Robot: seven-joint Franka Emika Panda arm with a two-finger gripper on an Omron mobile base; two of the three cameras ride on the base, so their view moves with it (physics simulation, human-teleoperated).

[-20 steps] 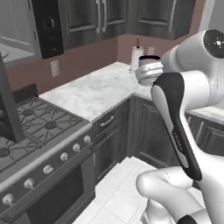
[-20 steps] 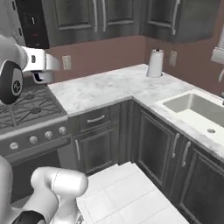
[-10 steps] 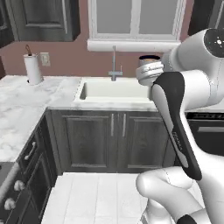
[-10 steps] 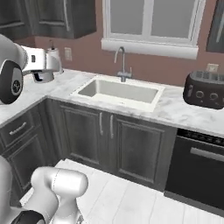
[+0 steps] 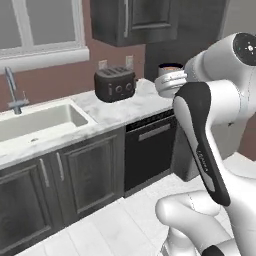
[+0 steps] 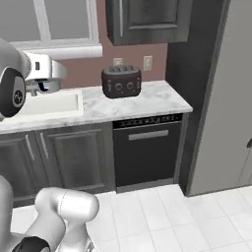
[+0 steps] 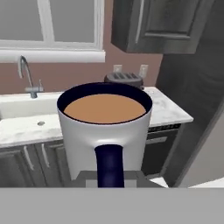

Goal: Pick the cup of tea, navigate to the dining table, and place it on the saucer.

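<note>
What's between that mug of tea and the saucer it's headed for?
Cannot tell: neither the saucer nor its table is in these views. The cup of tea is held up in the pincer, facing a counter with a toaster and sink.

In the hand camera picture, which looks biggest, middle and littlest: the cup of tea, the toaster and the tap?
1. The cup of tea looks biggest, but it is right up against the camera.
2. The toaster.
3. The tap, taller but much thinner.
</note>
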